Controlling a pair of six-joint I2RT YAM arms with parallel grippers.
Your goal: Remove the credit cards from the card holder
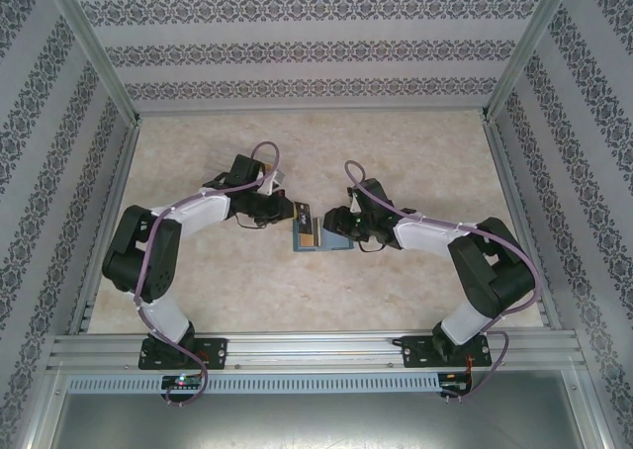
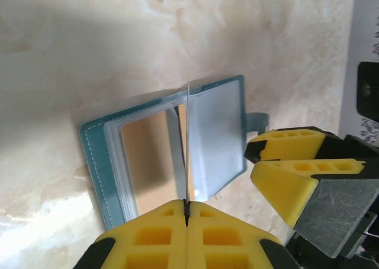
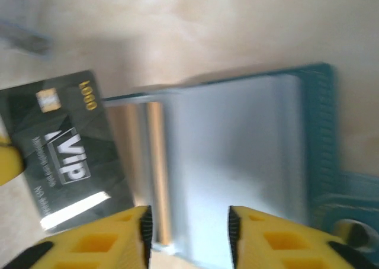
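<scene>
"Blue-grey card holder (image 1: 326, 241), where does it lie?"

"Flat on the table (image 1: 396, 152), opened like a book. It is about the middle of the table, midway between the left and right edges. Its clasp tab (image 2: 254, 124) sticks out of the half on the right arm's side."

"And the left gripper (image 2: 186, 207)?"

"Its yellow fingers are pressed together on a black card (image 3: 65, 156) with VIP printed on it. The card hangs over the holder's left half, by its far corner. From the left wrist it stands edge-on, a thin line above the fold. Whether its lower edge touches the sleeves (image 2: 117, 174) I cannot tell."

"The right gripper (image 3: 188, 224)?"

"Low over the holder's right half, jaws parted a moderate way and closed on nothing. A silvery grey page of the holder shows in the gap. I cannot tell whether the fingertips touch it."

"What is inside the holder?"

"An orange-gold card (image 2: 148, 156) sits in a sleeve of the left half. The pages on the other half look silvery grey, and what they hold is too blurred to say."
</scene>
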